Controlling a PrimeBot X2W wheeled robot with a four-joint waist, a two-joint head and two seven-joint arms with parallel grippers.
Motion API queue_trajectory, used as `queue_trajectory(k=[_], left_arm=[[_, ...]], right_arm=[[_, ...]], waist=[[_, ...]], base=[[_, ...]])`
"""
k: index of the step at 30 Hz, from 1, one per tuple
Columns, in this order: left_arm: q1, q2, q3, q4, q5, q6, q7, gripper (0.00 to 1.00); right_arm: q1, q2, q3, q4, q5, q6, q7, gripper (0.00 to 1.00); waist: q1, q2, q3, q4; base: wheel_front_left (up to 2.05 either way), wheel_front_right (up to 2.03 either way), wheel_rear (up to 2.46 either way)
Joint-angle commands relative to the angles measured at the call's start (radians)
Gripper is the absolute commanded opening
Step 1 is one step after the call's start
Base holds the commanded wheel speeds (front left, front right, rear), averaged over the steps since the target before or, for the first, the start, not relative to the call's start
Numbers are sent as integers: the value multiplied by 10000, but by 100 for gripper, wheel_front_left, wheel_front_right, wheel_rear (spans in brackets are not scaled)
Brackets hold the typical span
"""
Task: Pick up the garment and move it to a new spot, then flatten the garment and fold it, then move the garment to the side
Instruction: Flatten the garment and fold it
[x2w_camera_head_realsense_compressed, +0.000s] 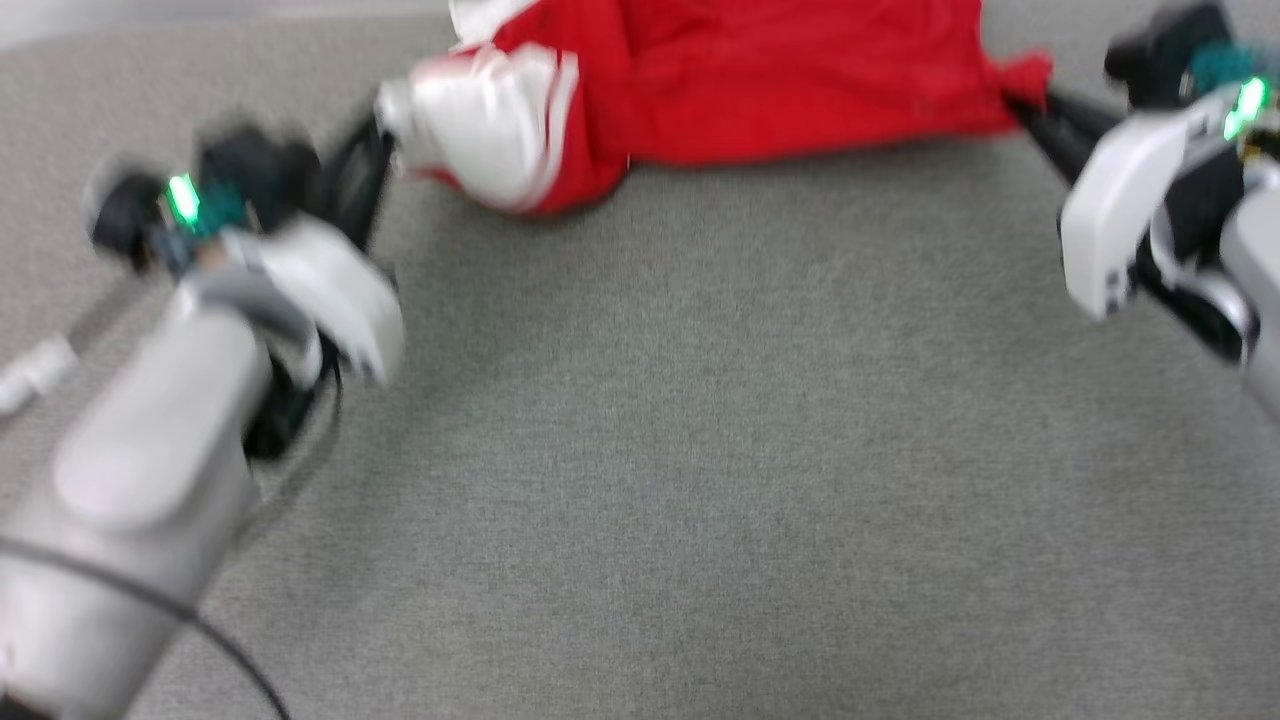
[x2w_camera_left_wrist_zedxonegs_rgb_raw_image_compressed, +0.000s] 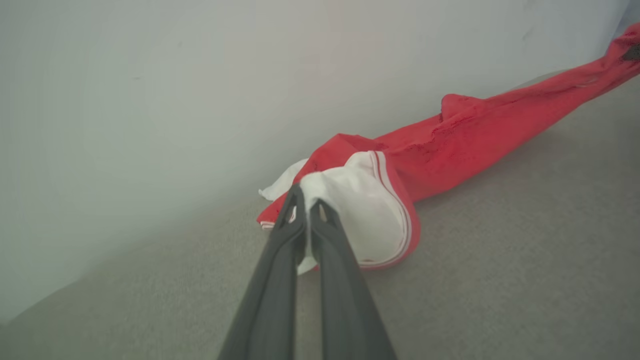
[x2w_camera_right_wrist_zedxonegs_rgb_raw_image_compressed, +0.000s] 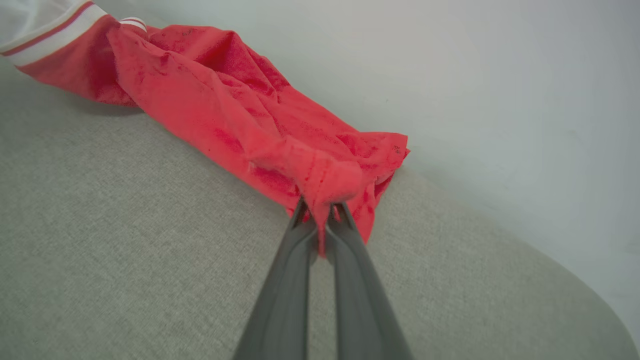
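The garment (x2w_camera_head_realsense_compressed: 770, 80), a red jersey with white sleeves and red-and-white stripe trim, is stretched across the far part of the grey fabric surface (x2w_camera_head_realsense_compressed: 660, 430). My left gripper (x2w_camera_head_realsense_compressed: 385, 140) is shut on a white sleeve (x2w_camera_left_wrist_zedxonegs_rgb_raw_image_compressed: 360, 210) at the garment's left end; the fingers (x2w_camera_left_wrist_zedxonegs_rgb_raw_image_compressed: 280, 260) pinch white cloth in the left wrist view. At the other end my right gripper (x2w_camera_head_realsense_compressed: 1025, 105) is shut on a bunched red corner (x2w_camera_right_wrist_zedxonegs_rgb_raw_image_compressed: 325, 185). The red body (x2w_camera_left_wrist_zedxonegs_rgb_raw_image_compressed: 490, 130) runs between the two grips, sagging onto the surface. No lettering shows.
A pale wall (x2w_camera_left_wrist_zedxonegs_rgb_raw_image_compressed: 200, 75) rises just behind the garment along the surface's far edge. A white object (x2w_camera_head_realsense_compressed: 35, 372) lies at the left edge of the head view. The surface's rounded edge (x2w_camera_right_wrist_zedxonegs_rgb_raw_image_compressed: 575, 280) curves near my right gripper.
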Motion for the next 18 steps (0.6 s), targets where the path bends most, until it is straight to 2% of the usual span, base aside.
queue_trajectory(k=[1, 6, 7, 13, 18], left_arm=[[399, 103, -31, -250, -35, 124, 56, 0], [2927, 829, -256, -2322, -432, 1154, 500, 0], [4272, 1248, -408, -3434, -685, 1748, 806, 0], [6503, 1973, -734, -5086, -1183, 2779, 1316, 0], [8264, 2143, -905, -5861, -1913, 3464, 1362, 0]], right_arm=[[331, -115, 100, -111, 104, -6, -47, 0], [1834, -815, 481, -722, 597, -7, -238, 0], [2783, -1142, 680, -1028, 842, -6, -288, 0], [4653, -1687, 760, -1620, 1212, -6, -400, 0], [6080, -2191, 508, -2108, 1295, -6, -557, 0]], waist=[[1, 0, -449, -48], [1, 0, -1145, -93], [1, 0, -1556, -91], [1, 0, -2247, -39], [1, 0, -2851, -7]], base=[[0, 0, 0], [0, 0, 0], [0, 0, 0], [0, 0, 0], [0, 0, 0]])
